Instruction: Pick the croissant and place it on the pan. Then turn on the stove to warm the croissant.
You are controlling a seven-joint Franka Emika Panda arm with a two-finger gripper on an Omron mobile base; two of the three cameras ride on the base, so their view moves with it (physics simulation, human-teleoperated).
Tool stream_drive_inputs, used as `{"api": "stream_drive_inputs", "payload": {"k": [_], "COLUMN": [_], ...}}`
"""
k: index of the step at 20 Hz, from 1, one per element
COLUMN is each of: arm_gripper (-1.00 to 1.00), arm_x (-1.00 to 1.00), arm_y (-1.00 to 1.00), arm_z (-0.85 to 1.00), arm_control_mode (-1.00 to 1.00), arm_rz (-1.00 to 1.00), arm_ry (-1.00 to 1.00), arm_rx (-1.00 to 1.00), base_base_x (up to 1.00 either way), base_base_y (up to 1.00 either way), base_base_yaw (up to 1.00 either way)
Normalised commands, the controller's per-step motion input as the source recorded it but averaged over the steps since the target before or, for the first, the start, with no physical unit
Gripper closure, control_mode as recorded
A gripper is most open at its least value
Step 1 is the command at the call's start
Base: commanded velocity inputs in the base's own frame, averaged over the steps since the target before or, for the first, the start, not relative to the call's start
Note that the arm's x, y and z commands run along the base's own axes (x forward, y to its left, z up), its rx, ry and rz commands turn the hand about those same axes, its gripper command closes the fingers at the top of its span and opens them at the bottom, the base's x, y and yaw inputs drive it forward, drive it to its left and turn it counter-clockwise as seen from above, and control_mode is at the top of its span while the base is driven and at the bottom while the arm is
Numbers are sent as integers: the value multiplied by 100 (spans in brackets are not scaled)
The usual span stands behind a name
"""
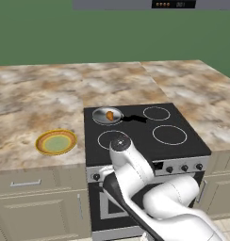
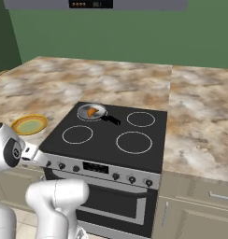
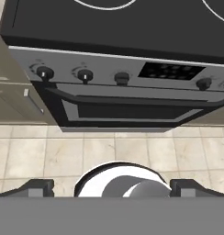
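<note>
The croissant lies inside the pan, which sits on the back-left burner of the stove. The pan's black handle points right toward the cooktop's middle. My gripper is open, its two dark fingertips far apart with nothing between them. It hangs low in front of the stove, facing the silver front panel and its row of dark knobs. The gripper stands apart from the panel, and floor tiles show below the oven door.
A yellow-rimmed plate with a green centre rests on the marble counter left of the stove. Drawers and cabinet fronts flank the oven. A range hood hangs above at the back.
</note>
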Motion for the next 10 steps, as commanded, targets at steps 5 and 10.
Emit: {"api": "stream_drive_inputs", "payload": {"k": [5,10], "arm_gripper": [-100,-100], "arm_x": [11,18], "arm_y": [0,-4], "arm_z": [-20,-12], "arm_control_mode": [-100,-100], "arm_rz": [0,0], "arm_ry": [0,0], "arm_rx": [0,0], "base_base_x": [0,0], "base_base_y": [0,0], "base_base_yaw": [0,0]}}
